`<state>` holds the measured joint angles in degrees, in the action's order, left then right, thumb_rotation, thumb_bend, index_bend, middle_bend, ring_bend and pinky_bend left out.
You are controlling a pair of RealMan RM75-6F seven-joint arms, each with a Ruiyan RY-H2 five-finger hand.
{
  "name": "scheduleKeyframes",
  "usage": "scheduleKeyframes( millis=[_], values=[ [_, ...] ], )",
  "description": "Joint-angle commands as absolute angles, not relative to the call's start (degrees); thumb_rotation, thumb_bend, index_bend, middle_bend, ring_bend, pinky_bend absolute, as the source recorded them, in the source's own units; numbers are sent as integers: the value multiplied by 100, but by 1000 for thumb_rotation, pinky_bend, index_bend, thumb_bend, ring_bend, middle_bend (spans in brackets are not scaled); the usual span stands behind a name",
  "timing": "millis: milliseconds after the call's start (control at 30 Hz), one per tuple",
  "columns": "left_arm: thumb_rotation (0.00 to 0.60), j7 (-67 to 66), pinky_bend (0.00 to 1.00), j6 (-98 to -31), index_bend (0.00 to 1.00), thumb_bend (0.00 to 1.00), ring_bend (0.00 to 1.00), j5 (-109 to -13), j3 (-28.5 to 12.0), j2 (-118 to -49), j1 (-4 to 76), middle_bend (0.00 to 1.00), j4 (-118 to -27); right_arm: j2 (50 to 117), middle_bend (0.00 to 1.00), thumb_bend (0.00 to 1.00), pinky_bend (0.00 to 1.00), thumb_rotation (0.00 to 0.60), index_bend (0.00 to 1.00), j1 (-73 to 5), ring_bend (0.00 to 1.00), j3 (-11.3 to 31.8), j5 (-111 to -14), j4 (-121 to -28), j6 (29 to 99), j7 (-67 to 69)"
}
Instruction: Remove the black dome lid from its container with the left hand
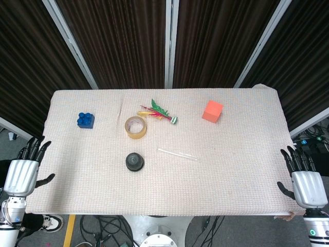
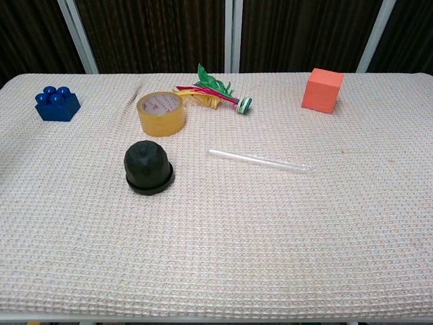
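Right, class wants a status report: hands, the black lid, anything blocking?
Both hands open, left hand and right hand off the table edges. Black dome lid on its container, untouched. Tape roll just behind it; path from the left clear.

Quick tally from us — we count one of everything on the worktop (image 2: 352, 257): one black dome lid (image 2: 148, 165) sitting on its container, one roll of tape (image 2: 161, 113), one blue building brick (image 2: 57, 103), one orange cube (image 2: 322, 89), one clear plastic straw (image 2: 260, 161) and one feathered shuttlecock (image 2: 215, 93). Down at the near corners we've got two robot hands — one left hand (image 1: 23, 172), one right hand (image 1: 304, 177).
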<state>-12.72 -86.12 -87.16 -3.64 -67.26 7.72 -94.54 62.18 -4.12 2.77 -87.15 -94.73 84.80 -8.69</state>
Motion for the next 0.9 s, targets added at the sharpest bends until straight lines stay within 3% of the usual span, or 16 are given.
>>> scheduleKeyframes(
  millis=[33,600,900],
  values=[
    [600,-1336,211,-8517,122,0,4,-8716,-310,-6712,798,45,-9452,6233,0,101,0,600,0,-402,0,268,-8744,-9412,8504,-804],
    [600,-1334,211,-8166,123,0,4,-8756,-246,-6576,982,45,-9934,6154,0,101,0,600,0,-395,0,295,-8727,-9530,8529,-738],
    [600,-1269,211,-7745,123,0,4,-8946,-275,-6842,1359,45,-9797,6081,0,101,0,600,0,-453,0,335,-8698,-9644,8471,-961]
  ],
)
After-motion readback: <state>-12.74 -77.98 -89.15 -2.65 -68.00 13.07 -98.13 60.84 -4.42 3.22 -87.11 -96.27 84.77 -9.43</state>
